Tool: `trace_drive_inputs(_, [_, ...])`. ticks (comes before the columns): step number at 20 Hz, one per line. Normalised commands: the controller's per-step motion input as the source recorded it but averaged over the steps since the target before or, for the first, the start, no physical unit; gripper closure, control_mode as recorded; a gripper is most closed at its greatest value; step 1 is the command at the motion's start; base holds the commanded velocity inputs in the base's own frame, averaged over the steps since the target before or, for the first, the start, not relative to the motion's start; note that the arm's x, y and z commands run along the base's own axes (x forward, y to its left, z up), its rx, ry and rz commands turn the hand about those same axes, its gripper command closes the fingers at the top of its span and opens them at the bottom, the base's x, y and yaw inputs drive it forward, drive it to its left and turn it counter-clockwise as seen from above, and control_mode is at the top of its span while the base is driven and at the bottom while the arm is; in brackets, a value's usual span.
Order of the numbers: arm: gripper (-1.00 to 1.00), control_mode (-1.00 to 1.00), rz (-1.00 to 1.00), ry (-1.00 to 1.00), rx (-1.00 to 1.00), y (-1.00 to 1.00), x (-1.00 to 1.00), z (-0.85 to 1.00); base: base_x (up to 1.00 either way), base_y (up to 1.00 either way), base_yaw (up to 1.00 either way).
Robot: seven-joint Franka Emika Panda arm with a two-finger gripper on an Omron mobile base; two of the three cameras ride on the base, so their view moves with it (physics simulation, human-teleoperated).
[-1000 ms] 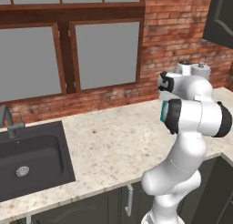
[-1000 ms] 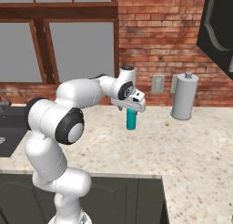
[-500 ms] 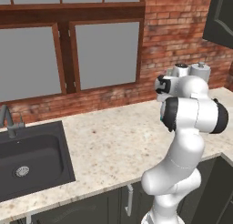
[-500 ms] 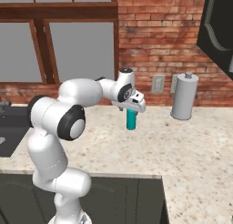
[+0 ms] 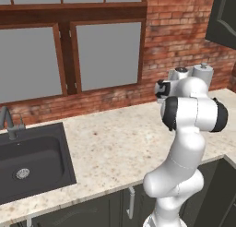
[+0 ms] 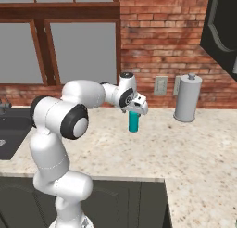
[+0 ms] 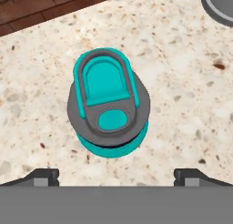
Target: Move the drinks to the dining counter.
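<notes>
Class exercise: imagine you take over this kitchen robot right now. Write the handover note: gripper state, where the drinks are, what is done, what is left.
Gripper: open, holding nothing, poised directly above the teal bottle; the hand view looks straight down on its dark cap, with the fingertips spread wide to either side.
Teal bottle: upright on the speckled stone counter by the brick wall, between the black sink and the grey paper-towel roll.
Done: approach and alignment over the bottle only; nothing grasped.
Left: lower, close on the bottle, lift it and carry it to the dining counter. These views give no sign of the other drinks or the dining counter.
</notes>
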Motion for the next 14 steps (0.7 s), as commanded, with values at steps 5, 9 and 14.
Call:
trace_drive_inputs(5, [-1.0, -1.0, 0.0, -0.07, -0.02, 0.0, 0.17, -0.11, 0.0, 0.0, 0.0])
trace_drive_inputs(9, [-1.0, -1.0, 0.0, -0.04, 0.0, 0.0, 0.11, -0.06, 0.0, 0.0, 0.0])
trace_drive_inputs(14, [-1.0, -1.0, 0.0, -0.01, 0.0, 0.0, 0.09, -0.05, 0.0, 0.0, 0.0])
